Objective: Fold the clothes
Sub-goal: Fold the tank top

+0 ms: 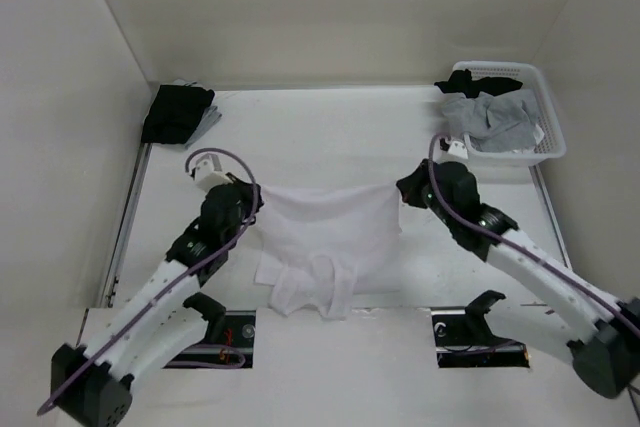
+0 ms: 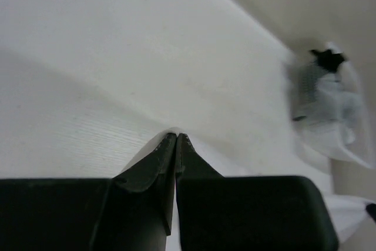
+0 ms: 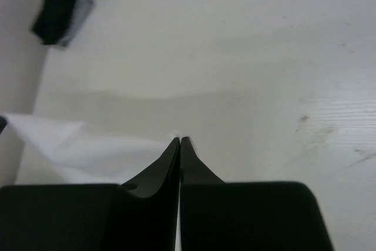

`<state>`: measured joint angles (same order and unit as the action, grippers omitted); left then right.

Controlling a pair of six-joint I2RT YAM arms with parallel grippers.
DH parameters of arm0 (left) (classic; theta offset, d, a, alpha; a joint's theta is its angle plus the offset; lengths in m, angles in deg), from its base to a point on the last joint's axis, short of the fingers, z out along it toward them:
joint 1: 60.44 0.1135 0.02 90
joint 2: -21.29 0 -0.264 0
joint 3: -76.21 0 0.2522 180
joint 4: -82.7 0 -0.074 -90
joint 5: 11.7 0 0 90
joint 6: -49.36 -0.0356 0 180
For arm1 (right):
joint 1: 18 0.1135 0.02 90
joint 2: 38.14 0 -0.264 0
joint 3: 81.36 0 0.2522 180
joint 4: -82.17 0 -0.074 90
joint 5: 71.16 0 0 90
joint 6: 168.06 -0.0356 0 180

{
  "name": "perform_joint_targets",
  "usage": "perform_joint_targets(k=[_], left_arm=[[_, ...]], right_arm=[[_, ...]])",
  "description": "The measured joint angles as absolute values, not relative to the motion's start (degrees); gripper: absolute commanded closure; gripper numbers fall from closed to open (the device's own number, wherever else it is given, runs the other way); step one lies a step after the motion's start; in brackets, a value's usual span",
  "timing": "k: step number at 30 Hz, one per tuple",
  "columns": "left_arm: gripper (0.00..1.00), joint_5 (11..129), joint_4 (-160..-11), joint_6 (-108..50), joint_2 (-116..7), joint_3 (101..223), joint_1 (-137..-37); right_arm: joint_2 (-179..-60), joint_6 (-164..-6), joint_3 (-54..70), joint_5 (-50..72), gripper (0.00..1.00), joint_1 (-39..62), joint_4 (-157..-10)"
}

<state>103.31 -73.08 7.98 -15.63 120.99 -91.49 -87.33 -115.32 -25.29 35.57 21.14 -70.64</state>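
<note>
Between the two arms, at the middle of the surface (image 1: 330, 127), lies the white T-shirt (image 1: 325, 232). Its far edge is drawn out straight from one arm to the other, and its near part is bunched in folds close to the front edge.

Left jaws: pressed fully together at the shirt's far left corner. Right jaws: likewise together at the far right corner. Each wrist view shows white cloth at the tips, so the grip on the cloth appears real but thin.

Handling: the fabric is judged light, thin and limp. It will sag and crease wherever it is unsupported, and it may slide out of a shallow pinch. Corners and hem edges are the sound places to take hold, one on each side, with the edge kept taut between them.

Containers: a white plastic basket (image 1: 548, 152) stands at the far right corner and holds grey and black garments (image 1: 490, 119), heaped to its rim. A black cloth pile (image 1: 178, 112) sits loose at the far left corner, in no container.
</note>
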Motion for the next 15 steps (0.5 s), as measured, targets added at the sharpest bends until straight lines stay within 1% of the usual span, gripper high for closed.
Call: perform_joint_targets(k=[2,4,9,12,15], left_arm=[[1.0,102.7,-76.6,7.3,-24.3,120.6,-88.9],[1.0,101.9,-82.1,6.7,-33.3,121.0,-85.6],[1.0,98.8,-93.5,6.1,-55.7,129.0,-78.7],[1.0,96.2,-97.9,6.2,-64.3,134.5,-76.1],[1.0,94.4,-99.9,6.3,-66.2,136.3,-74.7]], right_arm=[[-97.0,-115.3,-26.2,30.7,0.99,13.6,-75.3],[-107.1,-115.4,-25.6,26.9,0.99,8.5,-79.7],[-128.6,-115.4,-17.1,20.3,0.99,4.0,-85.1],[-135.2,-115.4,-11.1,18.0,0.98,2.1,-86.9],[-136.3,-115.5,-8.3,16.6,0.97,0.5,-88.6]])
